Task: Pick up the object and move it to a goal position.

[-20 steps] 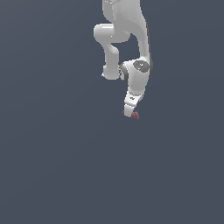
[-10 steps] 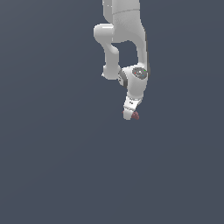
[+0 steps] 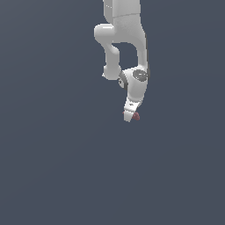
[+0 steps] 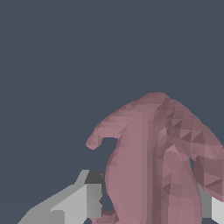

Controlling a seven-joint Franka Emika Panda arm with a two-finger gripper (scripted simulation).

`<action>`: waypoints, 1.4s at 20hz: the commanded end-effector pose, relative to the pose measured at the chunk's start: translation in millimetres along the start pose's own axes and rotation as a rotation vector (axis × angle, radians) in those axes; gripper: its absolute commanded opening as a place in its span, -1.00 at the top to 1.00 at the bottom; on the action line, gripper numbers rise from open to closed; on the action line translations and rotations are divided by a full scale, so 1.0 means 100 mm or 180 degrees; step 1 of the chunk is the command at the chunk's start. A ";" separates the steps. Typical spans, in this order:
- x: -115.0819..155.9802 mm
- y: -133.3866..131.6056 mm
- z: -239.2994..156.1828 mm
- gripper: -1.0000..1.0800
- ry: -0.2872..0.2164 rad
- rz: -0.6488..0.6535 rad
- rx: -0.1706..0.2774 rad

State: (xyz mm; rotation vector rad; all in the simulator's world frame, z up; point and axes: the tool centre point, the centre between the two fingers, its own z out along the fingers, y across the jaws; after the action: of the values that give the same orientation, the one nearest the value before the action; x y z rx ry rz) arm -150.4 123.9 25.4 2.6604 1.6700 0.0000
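The gripper [image 3: 131,117] is open around the lumpy red object [image 4: 157,162] (it sits right between the two fingers [image 4: 83,197]), so the arm should grip it before carrying it.

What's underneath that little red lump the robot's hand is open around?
Only plain grey ground shows around the object. The gripper has a finger on each side of it. Whatever lies directly beneath is hidden by the lump itself.
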 end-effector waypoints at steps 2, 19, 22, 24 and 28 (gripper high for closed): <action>0.00 0.00 0.01 1.00 -0.0001 -0.0001 0.0002; -0.10 0.24 -0.42 1.00 0.0001 -0.0004 0.0001; -0.15 0.35 -0.63 1.00 0.0002 -0.0004 0.0002; -0.18 0.44 -0.79 1.00 0.0004 -0.0006 0.0005; -0.26 0.65 -1.15 1.00 0.0009 -0.0008 0.0008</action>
State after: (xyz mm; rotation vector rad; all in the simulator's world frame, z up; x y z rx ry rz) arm -109.0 78.3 126.7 2.6608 1.6736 0.0009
